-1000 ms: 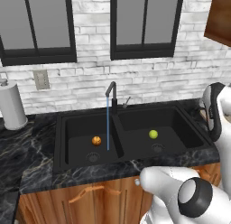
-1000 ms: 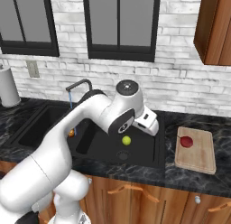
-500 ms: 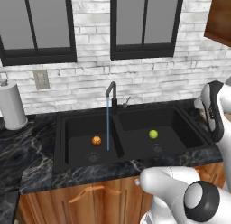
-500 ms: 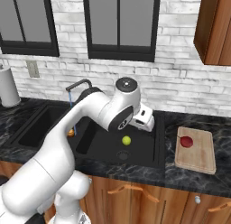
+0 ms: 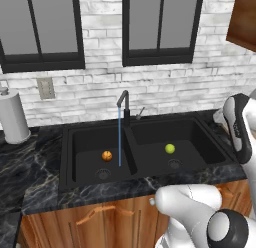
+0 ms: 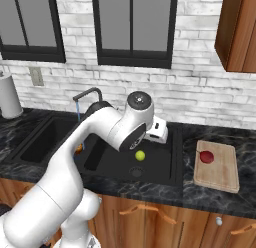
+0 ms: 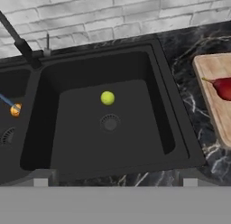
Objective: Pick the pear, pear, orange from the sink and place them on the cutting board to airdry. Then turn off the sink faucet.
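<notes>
Right base view: black marble counter (image 6: 210,199), white brick wall (image 6: 190,99); gripper (image 6: 159,133) spread, empty.

Flat, even rendered light with no clear source, soft shading inside the black sink (image 5: 150,142) basins, faint sheen on the marble counter (image 7: 189,69), no glare; all views low-resolution and slightly soft, without edge distortion.

arm (image 6: 100,137) raised, pincer (image 7: 115,182) wide open, empty

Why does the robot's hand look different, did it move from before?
Yes. In the right base view, the hand slid left, away from the cutting board, toward the sink.
</notes>
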Robot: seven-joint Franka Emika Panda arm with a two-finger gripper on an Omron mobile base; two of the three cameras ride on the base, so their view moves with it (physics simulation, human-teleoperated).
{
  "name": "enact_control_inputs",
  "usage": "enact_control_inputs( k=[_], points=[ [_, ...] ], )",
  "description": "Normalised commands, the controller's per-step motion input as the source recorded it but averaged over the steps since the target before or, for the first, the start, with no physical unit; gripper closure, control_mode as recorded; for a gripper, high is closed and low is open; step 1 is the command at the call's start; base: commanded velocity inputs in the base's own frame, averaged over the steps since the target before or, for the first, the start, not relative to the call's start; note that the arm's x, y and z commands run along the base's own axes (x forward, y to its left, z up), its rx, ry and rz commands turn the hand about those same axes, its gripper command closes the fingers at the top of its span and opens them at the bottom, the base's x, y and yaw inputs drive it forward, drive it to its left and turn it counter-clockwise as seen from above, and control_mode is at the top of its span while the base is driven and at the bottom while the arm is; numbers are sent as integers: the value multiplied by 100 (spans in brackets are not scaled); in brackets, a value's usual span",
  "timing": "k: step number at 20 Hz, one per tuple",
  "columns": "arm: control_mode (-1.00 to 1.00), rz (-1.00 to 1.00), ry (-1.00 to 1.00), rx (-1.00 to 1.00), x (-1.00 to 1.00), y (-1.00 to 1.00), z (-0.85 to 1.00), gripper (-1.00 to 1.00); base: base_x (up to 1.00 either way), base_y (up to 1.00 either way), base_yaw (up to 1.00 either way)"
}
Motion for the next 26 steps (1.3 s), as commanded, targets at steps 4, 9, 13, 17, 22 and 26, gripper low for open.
enact_control_inputs(
  k=[4,9,13,17,22,26],
  points=[
    [-100,1,-1,-7,20,42,-9,-100,0,0,0],
    [-100,2,-1,-5,7,14,-10,-100,0,0,0],
    [-100,5,0,-7,26,31,-19,-100,0,0,0],
    [-100,6,0,-8,30,23,-21,-100,0,0,0],
    [-100,3,0,-1,36,20,-21,-100,0,0,0],
    [-100,3,0,0,33,15,-18,-100,0,0,0]
  ],
)
